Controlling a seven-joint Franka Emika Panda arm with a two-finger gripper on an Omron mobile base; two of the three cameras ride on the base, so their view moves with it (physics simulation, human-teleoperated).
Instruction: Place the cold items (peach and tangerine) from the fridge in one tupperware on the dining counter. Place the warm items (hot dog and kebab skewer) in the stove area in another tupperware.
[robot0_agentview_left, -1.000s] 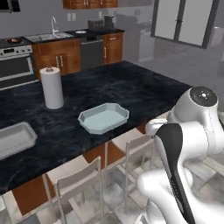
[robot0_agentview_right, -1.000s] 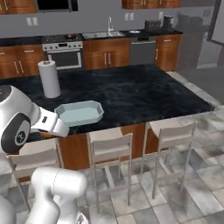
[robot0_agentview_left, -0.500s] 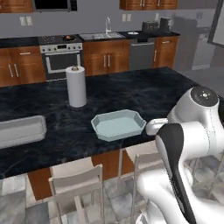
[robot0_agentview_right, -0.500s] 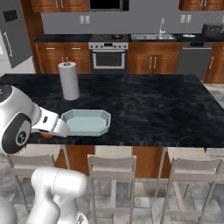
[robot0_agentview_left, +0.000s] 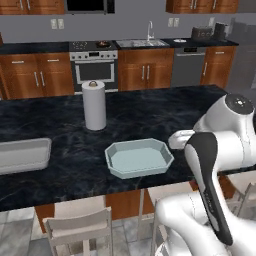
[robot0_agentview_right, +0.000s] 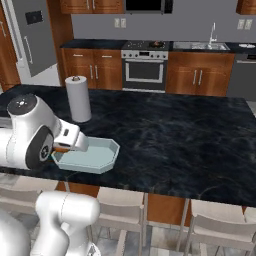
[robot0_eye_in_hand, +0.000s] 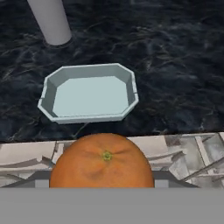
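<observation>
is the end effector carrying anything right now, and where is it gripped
Yes: the end effector holds the tangerine, clamped across its sides with the stem end toward the camera. The contact points themselves are hidden behind the fruit.

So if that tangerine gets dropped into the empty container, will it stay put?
The tangerine looks round and smooth, so it would likely roll. The container has raised walls, which should probably stop it. Its floor looks flat and bare, so some wandering seems likely.
</observation>
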